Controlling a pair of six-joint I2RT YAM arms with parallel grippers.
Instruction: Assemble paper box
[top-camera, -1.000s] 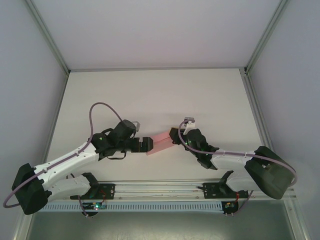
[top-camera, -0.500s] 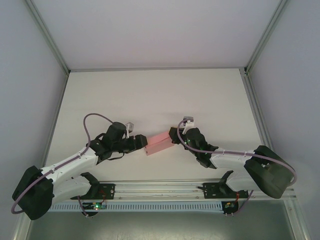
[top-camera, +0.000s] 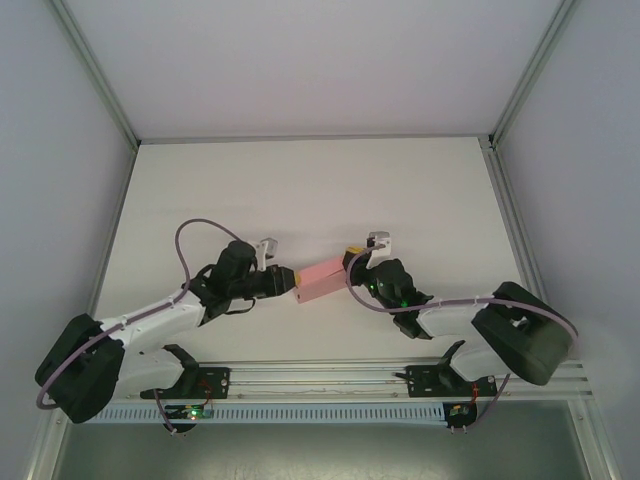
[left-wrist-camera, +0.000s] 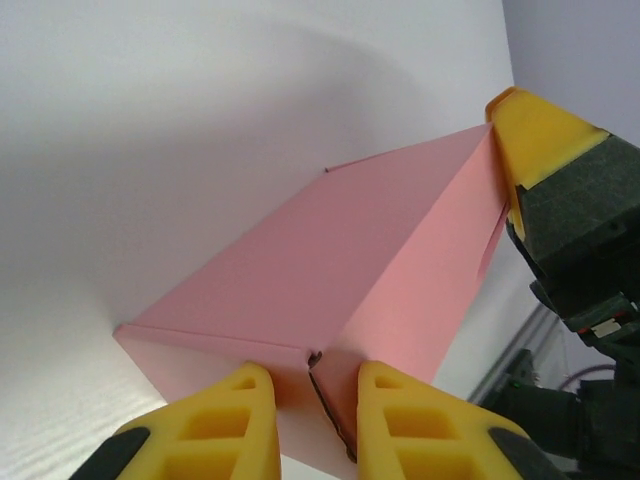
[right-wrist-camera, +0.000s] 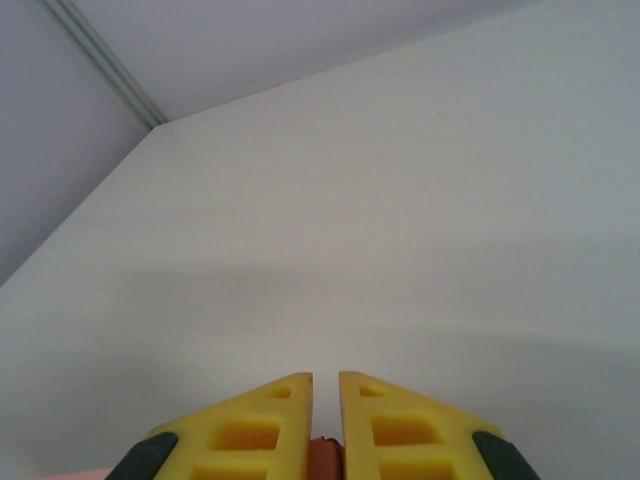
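Observation:
The paper box (top-camera: 322, 279) is a pale pink folded cardboard shape, held between both arms near the table's middle. In the left wrist view the paper box (left-wrist-camera: 340, 260) is a long four-sided sleeve. Its near end corner, with a dark seam, sits between my left gripper's (left-wrist-camera: 312, 372) yellow fingers, which are closed in on it. My left gripper (top-camera: 288, 283) is at the box's left end. My right gripper (top-camera: 350, 262) grips the right end, and one of its yellow fingers (left-wrist-camera: 535, 135) lies on the far corner. A pink strip of card (right-wrist-camera: 324, 462) is pinched in my right gripper (right-wrist-camera: 325, 378).
The white table (top-camera: 300, 190) stretches behind the box to the back wall. Aluminium frame posts (top-camera: 95, 70) run along both sides. The mounting rail (top-camera: 320, 375) with both arm bases lies at the near edge.
My left gripper went from wide open to closed on the box's left end, after shifting slightly back and turning its wrist. The right gripper nudged the box up a little.

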